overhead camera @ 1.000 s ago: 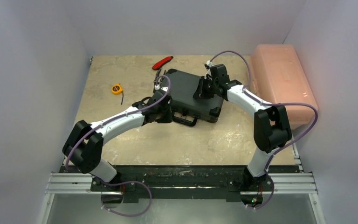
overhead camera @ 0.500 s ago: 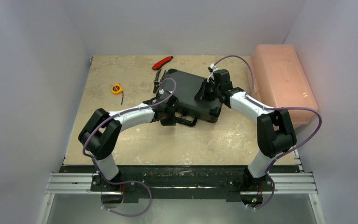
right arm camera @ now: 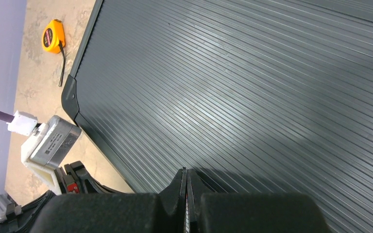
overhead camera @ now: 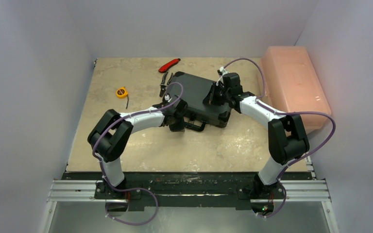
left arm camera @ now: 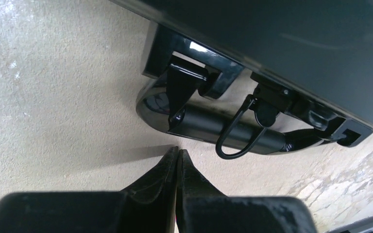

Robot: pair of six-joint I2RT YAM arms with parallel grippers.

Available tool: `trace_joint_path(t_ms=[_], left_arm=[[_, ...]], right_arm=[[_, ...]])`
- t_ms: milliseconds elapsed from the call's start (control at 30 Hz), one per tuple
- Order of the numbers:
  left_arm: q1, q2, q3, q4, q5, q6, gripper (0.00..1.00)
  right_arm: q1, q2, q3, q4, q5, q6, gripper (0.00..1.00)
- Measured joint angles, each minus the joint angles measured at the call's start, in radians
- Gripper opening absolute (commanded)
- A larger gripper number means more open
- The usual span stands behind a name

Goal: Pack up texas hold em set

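A lab test cell — plain white walls [overhead camera: 34,73] around a table [overhead camera: 199,145] edged by aluminium rail [overhead camera: 73,190].

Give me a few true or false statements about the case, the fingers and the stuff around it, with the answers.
1. The briefcase is closed. True.
2. The left fingers clamp the handle. False: they are shut on nothing, just short of it.
3. The right fingers are shut, over the briefcase. True.
4. The tape measure lies on the briefcase. False: it lies on the table, left of the briefcase.
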Motion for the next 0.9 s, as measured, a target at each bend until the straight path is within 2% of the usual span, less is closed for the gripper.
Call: trace_joint_path(t_ms=[333, 900], left_arm=[[0.000, 0.019, 0.000, 0.045, -0.014, -0.076, 0.00], [-0.001, 0.020, -0.001, 0.048, -0.008, -0.086, 0.00]], right_arm=[[0.000, 0.000, -0.008, 0.017, -0.002, 0.001, 0.00], [0.000, 0.000, -0.014, 0.030, -0.003, 0.008, 0.00]])
